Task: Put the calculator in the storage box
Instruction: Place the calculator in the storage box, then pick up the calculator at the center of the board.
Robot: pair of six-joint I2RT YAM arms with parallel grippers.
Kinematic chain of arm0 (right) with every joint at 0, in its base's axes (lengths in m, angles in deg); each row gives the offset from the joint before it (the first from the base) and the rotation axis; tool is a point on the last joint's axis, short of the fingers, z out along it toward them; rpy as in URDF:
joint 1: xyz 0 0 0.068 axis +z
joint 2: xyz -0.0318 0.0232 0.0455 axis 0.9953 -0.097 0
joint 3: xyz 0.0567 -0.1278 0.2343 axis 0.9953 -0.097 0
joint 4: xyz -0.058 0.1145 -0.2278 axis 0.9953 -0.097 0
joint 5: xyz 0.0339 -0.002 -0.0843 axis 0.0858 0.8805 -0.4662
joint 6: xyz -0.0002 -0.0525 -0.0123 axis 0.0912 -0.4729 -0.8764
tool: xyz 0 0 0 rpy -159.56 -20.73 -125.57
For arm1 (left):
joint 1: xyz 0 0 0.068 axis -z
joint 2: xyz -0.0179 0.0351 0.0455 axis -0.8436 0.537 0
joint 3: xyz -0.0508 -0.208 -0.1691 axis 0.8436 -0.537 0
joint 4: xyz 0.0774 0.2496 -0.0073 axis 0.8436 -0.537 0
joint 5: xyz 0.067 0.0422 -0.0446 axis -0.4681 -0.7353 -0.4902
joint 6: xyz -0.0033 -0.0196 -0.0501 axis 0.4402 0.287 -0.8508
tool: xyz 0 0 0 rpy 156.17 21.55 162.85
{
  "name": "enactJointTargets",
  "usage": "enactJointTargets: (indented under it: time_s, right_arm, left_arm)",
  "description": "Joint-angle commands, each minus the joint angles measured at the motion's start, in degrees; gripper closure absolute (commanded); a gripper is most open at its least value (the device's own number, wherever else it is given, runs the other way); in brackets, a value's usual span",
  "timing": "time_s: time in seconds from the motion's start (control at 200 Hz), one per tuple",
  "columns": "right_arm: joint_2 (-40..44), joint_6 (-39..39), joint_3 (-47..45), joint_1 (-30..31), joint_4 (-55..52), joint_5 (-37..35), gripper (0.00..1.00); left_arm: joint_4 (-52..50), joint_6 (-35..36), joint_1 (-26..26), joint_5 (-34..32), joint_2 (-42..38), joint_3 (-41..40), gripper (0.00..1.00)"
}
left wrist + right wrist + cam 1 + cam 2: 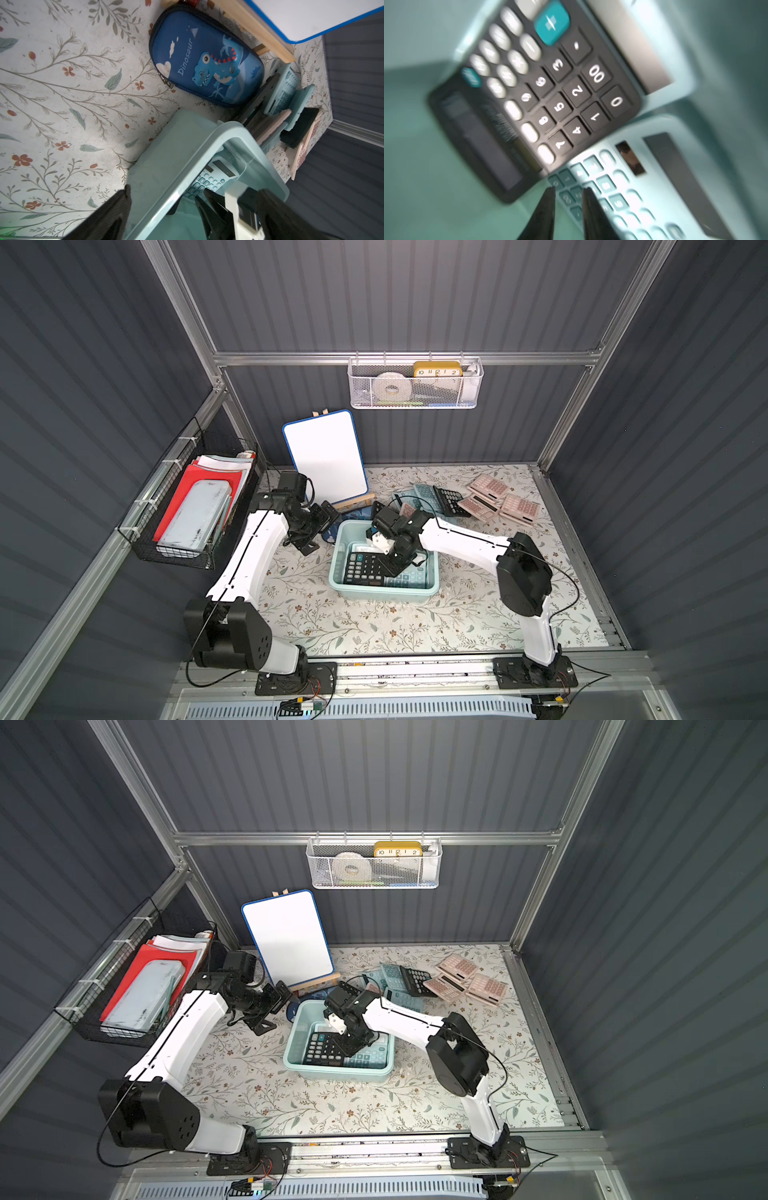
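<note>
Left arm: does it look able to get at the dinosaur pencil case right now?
Probably yes. The left gripper is open and hangs close to the dinosaur pencil case, which lies flat and uncovered between the storage box and the whiteboard easel. That gap looks tight, though.

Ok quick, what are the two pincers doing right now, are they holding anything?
Left pincer: wide open, holding nothing.
Right pincer: slightly open, holding nothing.
</note>
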Motion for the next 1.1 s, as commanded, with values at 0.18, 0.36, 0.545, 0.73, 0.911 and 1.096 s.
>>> enactJointTargets:
  time_s: [0.18,0.36,0.545,0.73,0.911,1.096]
  right_arm:
    - [10.16,2.81,2.86,-6.53,-3.05,-0.68,0.54]
    - [14.62,6.16,0.68,-12.25,-0.78,-1.16,0.33]
    - [17.48,9.86,-2.59,-17.78,4.13,-4.3,0.01]
    - [16.4,17.81,-2.44,-23.55,4.17,-6.47,0.01]
    - [15.38,27.83,-4.18,-31.36,5.63,-1.95,0.01]
    - [18.14,37.6,-12.82,-40.12,12.17,7.52,0.01]
  left_arm:
    - [-4.1,3.44,-0.44,-3.38,2.83,10.37,0.01]
    - [-3.42,4.53,-0.36,-2.74,4.84,12.17,0.01]
    - [-2.59,4.06,-0.35,-2.39,7.44,14.21,0.01]
    - [-1.15,4.05,-0.35,-1.34,9.41,15.82,0.01]
    - [-0.51,4.01,-0.31,-0.09,10.82,16.89,0.01]
    - [-0.72,4.38,-0.35,0.14,11.26,17.45,0.01]
